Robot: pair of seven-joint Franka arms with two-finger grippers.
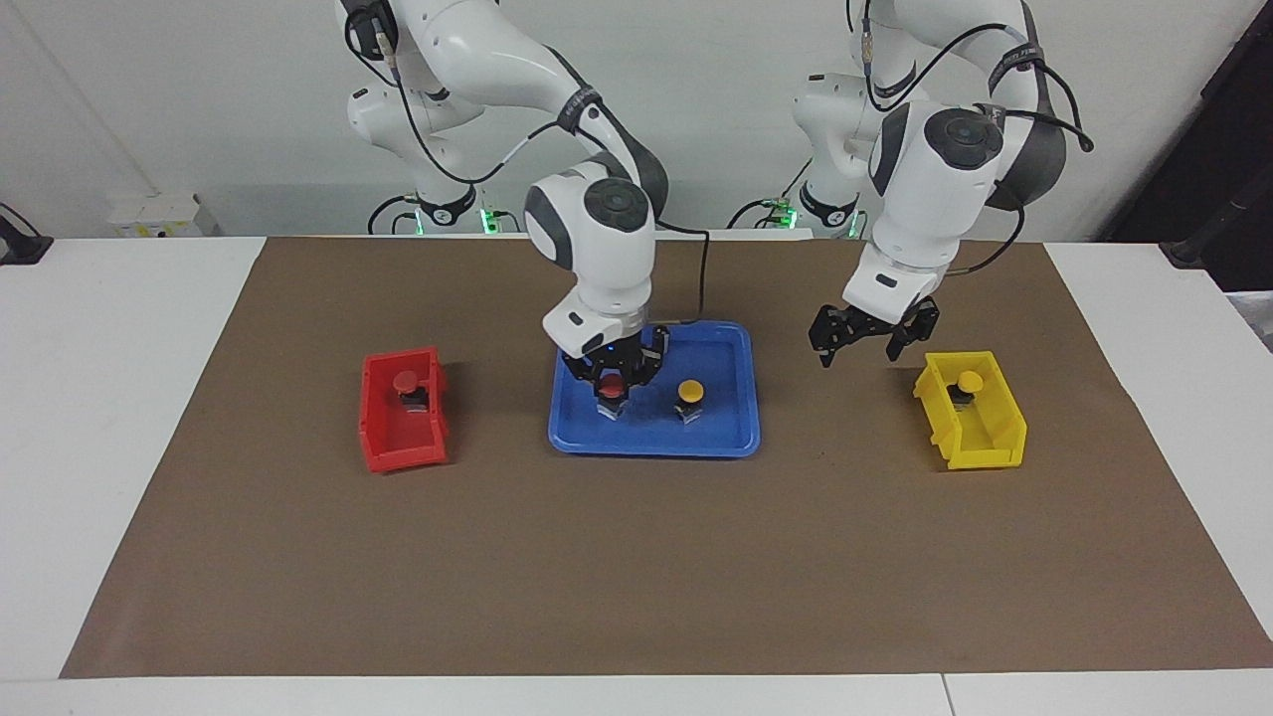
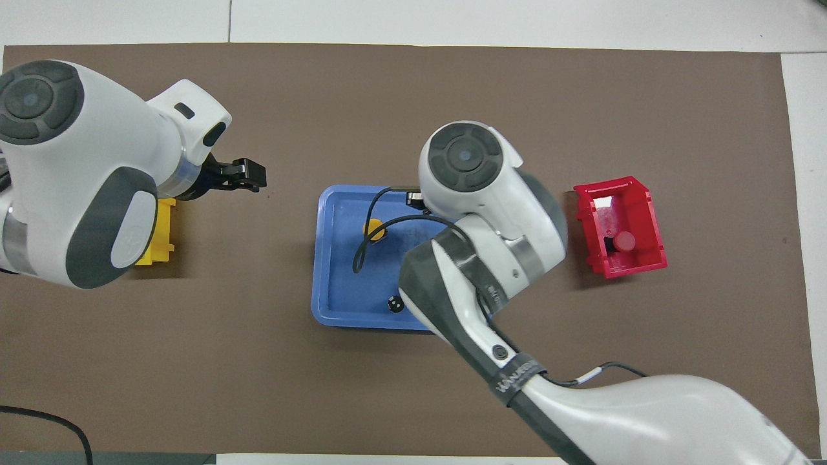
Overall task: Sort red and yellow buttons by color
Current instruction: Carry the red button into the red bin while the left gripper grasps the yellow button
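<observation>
My right gripper (image 1: 612,383) is raised over the blue tray (image 1: 731,438), holding a red button (image 1: 612,386); my arm hides that button in the overhead view. A yellow button (image 1: 688,390) stands in the tray and also shows in the overhead view (image 2: 373,227). Another red button (image 1: 405,381) sits in the red bin (image 1: 403,452) at the right arm's end. Another yellow button (image 1: 970,381) sits in the yellow bin (image 1: 985,452) at the left arm's end. My left gripper (image 1: 863,350) is open and empty, raised over the mat between tray and yellow bin.
A small dark cylinder (image 2: 393,303) lies in the tray's part nearest the robots. A brown mat (image 1: 636,557) covers the table. The left arm hides most of the yellow bin (image 2: 158,242) in the overhead view. The red bin (image 2: 649,219) shows whole there.
</observation>
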